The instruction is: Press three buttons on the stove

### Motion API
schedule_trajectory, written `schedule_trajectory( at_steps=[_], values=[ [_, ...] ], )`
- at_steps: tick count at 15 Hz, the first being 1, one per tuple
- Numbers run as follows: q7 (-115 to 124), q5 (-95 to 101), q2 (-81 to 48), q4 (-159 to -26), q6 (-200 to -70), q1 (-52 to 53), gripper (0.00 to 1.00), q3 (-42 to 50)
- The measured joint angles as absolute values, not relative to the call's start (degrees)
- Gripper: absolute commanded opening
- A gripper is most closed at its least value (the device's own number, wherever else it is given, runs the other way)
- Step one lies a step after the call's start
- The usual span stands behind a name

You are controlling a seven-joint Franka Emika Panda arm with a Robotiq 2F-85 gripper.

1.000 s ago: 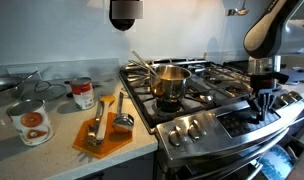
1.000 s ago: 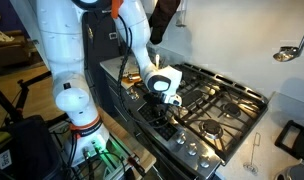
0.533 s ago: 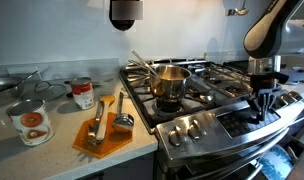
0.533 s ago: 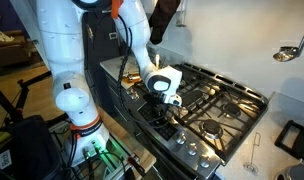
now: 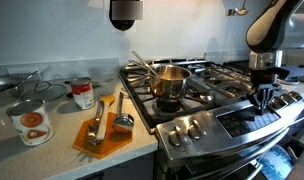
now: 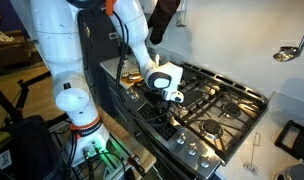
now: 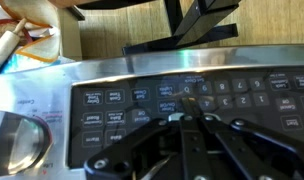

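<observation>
The steel stove (image 5: 207,120) has a black button panel (image 7: 182,100) on its front, with several labelled buttons and number keys in the wrist view. My gripper (image 7: 189,120) is shut, its two fingers pressed together, tips right over the middle of the panel. In an exterior view the gripper (image 5: 262,103) points down at the panel (image 5: 254,117); it also shows in an exterior view (image 6: 172,97) above the stove's front edge. Whether the tips touch a button is hidden.
A steel pot (image 5: 169,82) with utensils stands on the burner grates. Knobs (image 5: 192,128) line the stove front; two knobs are left of the panel. An orange board (image 5: 104,132), cans (image 5: 29,121) and a strainer lie on the counter.
The gripper and arm have risen slightly above the button panel; nothing else has moved.
</observation>
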State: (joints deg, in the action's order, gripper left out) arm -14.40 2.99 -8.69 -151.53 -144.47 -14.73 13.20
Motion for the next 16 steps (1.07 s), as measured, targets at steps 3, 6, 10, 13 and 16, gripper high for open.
schedule_trajectory(
  at_steps=[3, 6, 10, 13, 16],
  values=[
    [-13.6, 5.0, -2.4, -152.2, -142.3, -15.0, 0.00, 14.9],
    [-12.6, 7.1, 3.6, -152.8, -138.0, -15.8, 0.00, 16.0],
    [-12.4, 7.6, 8.1, -154.0, -135.4, -16.3, 0.00, 16.1],
    [-12.4, 7.6, 7.9, -154.6, -134.7, -16.2, 0.00, 16.1],
    [-12.3, 7.6, 6.8, -155.1, -134.7, -16.2, 0.00, 16.1]
  ],
)
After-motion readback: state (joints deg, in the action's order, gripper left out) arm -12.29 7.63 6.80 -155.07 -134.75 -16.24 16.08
